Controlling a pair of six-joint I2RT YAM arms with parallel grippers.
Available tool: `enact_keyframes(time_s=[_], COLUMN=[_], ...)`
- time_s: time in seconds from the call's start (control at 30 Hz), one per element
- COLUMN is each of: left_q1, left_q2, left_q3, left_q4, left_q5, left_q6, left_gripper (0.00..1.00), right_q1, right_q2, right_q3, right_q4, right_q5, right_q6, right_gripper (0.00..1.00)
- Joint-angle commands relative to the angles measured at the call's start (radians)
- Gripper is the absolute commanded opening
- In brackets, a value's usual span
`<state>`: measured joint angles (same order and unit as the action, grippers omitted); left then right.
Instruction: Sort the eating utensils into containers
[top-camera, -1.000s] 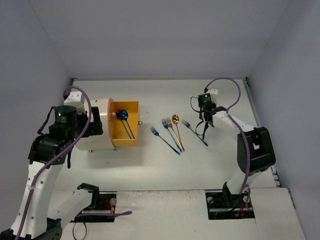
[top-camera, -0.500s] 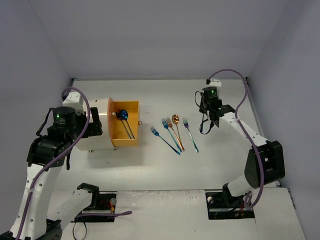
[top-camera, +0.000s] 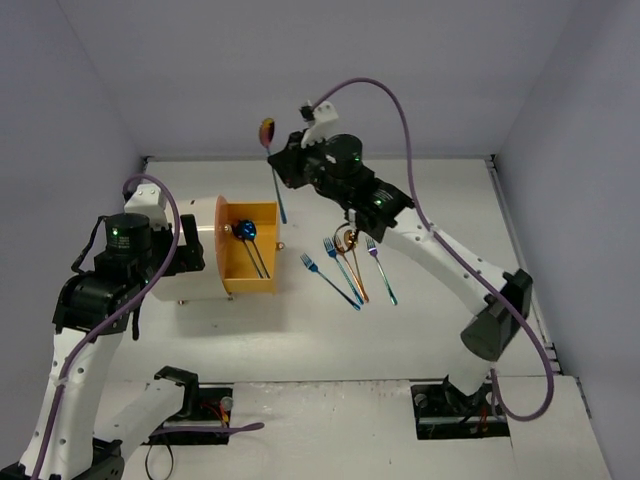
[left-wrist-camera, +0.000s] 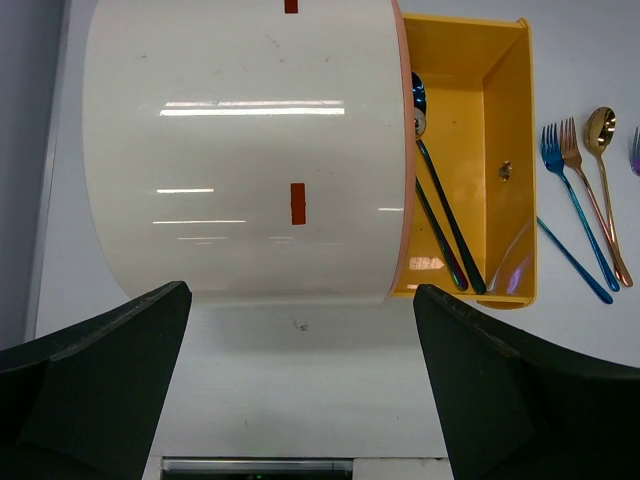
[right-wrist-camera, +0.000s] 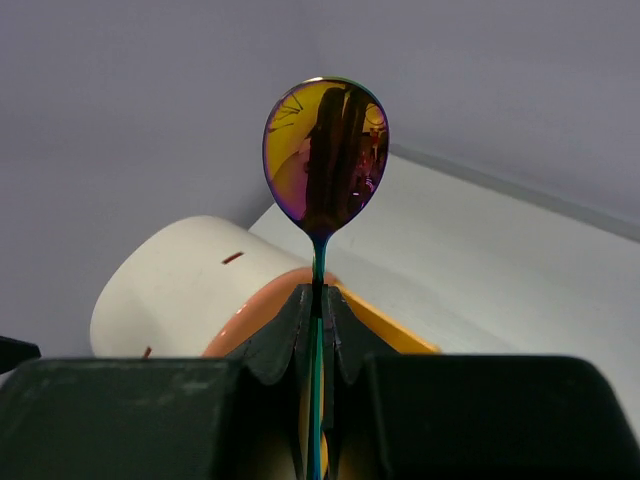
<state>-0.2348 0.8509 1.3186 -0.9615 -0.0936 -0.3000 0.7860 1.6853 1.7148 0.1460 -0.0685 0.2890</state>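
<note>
My right gripper (top-camera: 287, 170) (right-wrist-camera: 318, 300) is shut on the thin handle of an iridescent purple-gold spoon (top-camera: 267, 131) (right-wrist-camera: 325, 155), held upright above the far end of the open orange drawer (top-camera: 250, 250) (right-wrist-camera: 400, 335). The drawer slides out of the cream drum cabinet (top-camera: 195, 262) (left-wrist-camera: 240, 150) and holds dark blue utensils (left-wrist-camera: 440, 225). Several forks and a gold spoon (top-camera: 352, 262) (left-wrist-camera: 600, 125) lie on the table right of the drawer. The left gripper (left-wrist-camera: 300, 390) hangs open above the cabinet's near side, with nothing between its fingers (left-wrist-camera: 100, 380).
The right arm's forearm (top-camera: 420, 235) stretches across the table above the loose utensils. Walls close the table at the back and on both sides. A small brass knob (left-wrist-camera: 505, 170) sits inside the drawer's front wall.
The right arm has swung from the table's right side up and left to above the drawer, carrying the spoon. The left arm has not moved.
</note>
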Motion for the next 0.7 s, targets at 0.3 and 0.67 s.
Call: enact_keyframes(time_s=[0.3, 0.67], left_q1=[-0.004, -0.004], left_q2=[-0.001, 0.017], left_q3=[0.062, 0.063], left_q4=[0.015, 0.018], left_q5=[0.018, 0.020], left_q6=[-0.034, -0.033], left_gripper=[0.93, 0.93], right_q1=[0.148, 0.150], right_q2=[0.236, 0.138], right_q3=[0.037, -0.099], right_q4=[0.133, 0.104], right_q5=[0.053, 0.050], right_q6=[0.026, -0.058], right_gripper=[0.00, 0.25])
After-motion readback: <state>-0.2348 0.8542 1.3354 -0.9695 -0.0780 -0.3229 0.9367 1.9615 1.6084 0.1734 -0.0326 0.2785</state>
